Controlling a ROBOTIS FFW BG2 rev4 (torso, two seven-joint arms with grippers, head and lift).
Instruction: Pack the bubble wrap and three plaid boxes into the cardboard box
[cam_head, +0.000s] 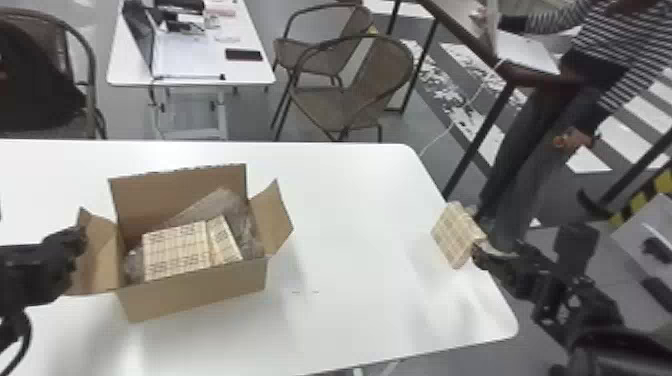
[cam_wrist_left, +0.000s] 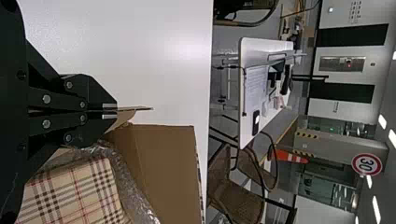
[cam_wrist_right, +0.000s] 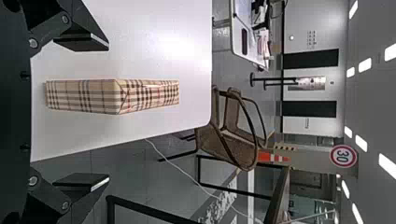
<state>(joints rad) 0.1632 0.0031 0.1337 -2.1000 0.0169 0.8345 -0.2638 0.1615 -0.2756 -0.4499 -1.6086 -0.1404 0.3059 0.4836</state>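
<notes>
The big white desk (cam_head: 350, 200) has lots of open room in the middle, so the last plaid box (cam_head: 452, 232), which stands near the desk's right edge, has an easy way across once it is held. The cardboard box (cam_head: 195, 292) is open on top, with two plaid boxes (cam_head: 175, 250) and the bubble wrap (cam_head: 240, 220) inside; come in from high up, so the right flap (cam_head: 272, 217) does not get bumped. The left pincer (cam_wrist_left: 116, 110) is closed on the left flap (cam_head: 100, 252) and should keep it out of the way. The right pincer (cam_wrist_right: 108, 112) is wide, with the last plaid box between its fingers; line up so both sides get touched together, then squeeze softly, because a push on one side could tip it off the edge
</notes>
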